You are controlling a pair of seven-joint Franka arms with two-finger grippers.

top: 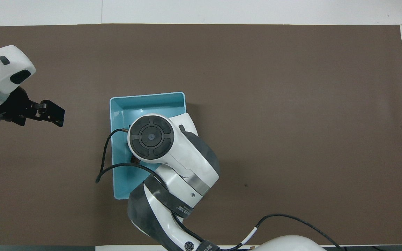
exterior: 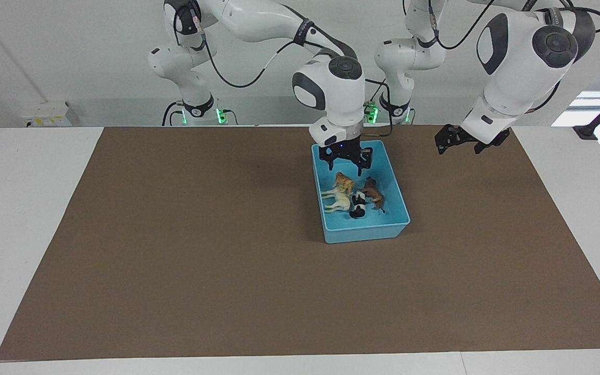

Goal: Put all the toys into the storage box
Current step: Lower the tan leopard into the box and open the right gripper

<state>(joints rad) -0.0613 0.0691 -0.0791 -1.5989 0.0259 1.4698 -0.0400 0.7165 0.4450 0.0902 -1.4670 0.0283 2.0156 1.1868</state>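
Observation:
The light blue storage box (exterior: 365, 233) sits mid-table, also in the overhead view (top: 145, 99). Four toys lie inside it: a cream long-necked one (exterior: 333, 200), an orange-tan striped one (exterior: 344, 182) resting on the cream one's neck, a panda (exterior: 358, 207) and a brown one (exterior: 374, 192). My right gripper (exterior: 346, 163) hangs open just above the box's end nearer the robots, over the orange-tan toy, holding nothing. In the overhead view the right arm's wrist (top: 151, 137) covers the toys. My left gripper (exterior: 456, 141) waits open in the air toward the left arm's end.
A brown mat (exterior: 201, 271) covers most of the white table (exterior: 19, 208). The right arm's black cable (top: 106, 164) loops over the box's rim.

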